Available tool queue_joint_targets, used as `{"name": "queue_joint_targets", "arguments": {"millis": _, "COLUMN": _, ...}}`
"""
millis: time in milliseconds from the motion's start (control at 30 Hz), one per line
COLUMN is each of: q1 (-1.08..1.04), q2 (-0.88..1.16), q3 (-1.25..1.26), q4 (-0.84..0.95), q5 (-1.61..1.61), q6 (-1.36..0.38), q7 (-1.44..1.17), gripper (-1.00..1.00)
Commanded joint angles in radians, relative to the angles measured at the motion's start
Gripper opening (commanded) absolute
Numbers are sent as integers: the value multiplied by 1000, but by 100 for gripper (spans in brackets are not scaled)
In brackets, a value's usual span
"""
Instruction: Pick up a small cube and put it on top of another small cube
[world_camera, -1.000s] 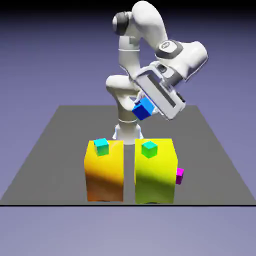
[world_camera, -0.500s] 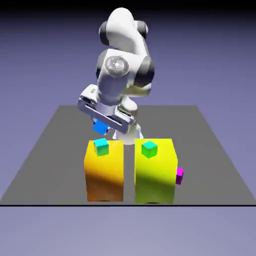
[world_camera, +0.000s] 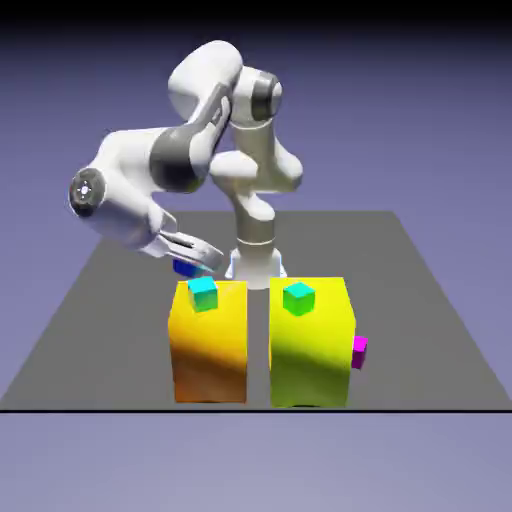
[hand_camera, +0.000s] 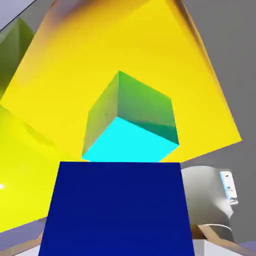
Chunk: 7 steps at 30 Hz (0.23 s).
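Observation:
The small dark blue cube (world_camera: 185, 268) is pinched in my gripper (world_camera: 192, 262), which is shut on it. It hangs just behind and slightly above the cyan cube (world_camera: 203, 292), a little toward the exterior view's left. The cyan cube rests on top of the left yellow block (world_camera: 208, 345). In the hand view the blue cube (hand_camera: 117, 207) fills the bottom and hides my fingertips. Right beyond it lies the cyan cube (hand_camera: 131, 125) on the yellow block (hand_camera: 150, 45).
A second yellow block (world_camera: 310, 350) stands to the exterior view's right and carries a green cube (world_camera: 298, 297). A magenta cube (world_camera: 358, 351) lies on the table against that block's right side. The robot base (world_camera: 255, 262) rises behind the blocks.
The arm has swung from above the right block toward the exterior view's left and come down, carrying the blue cube to just behind the cyan cube. The grip has stayed shut.

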<state>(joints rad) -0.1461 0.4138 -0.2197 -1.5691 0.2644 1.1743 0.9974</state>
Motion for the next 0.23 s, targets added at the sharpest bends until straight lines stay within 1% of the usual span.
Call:
{"name": "queue_joint_targets", "arguments": {"millis": 0, "q1": 5, "q2": -11, "q3": 1, "q4": -36, "q5": -3, "q6": 25, "q7": -2, "gripper": -100}}
{"name": "queue_joint_targets", "arguments": {"millis": 100, "q1": 16, "q2": -39, "q3": 2, "q4": -123, "q5": -6, "q6": 85, "q7": -7, "gripper": -100}}
{"name": "queue_joint_targets", "arguments": {"millis": 133, "q1": 16, "q2": -39, "q3": 2, "q4": -123, "q5": -6, "q6": 85, "q7": -7, "gripper": 100}}
{"name": "queue_joint_targets", "arguments": {"millis": 167, "q1": 16, "q2": -39, "q3": 2, "q4": -123, "q5": -6, "q6": 85, "q7": -7, "gripper": 100}}
{"name": "queue_joint_targets", "arguments": {"millis": 200, "q1": 11, "q2": -28, "q3": 2, "q4": -87, "q5": -5, "q6": 60, "q7": -5, "gripper": 100}}
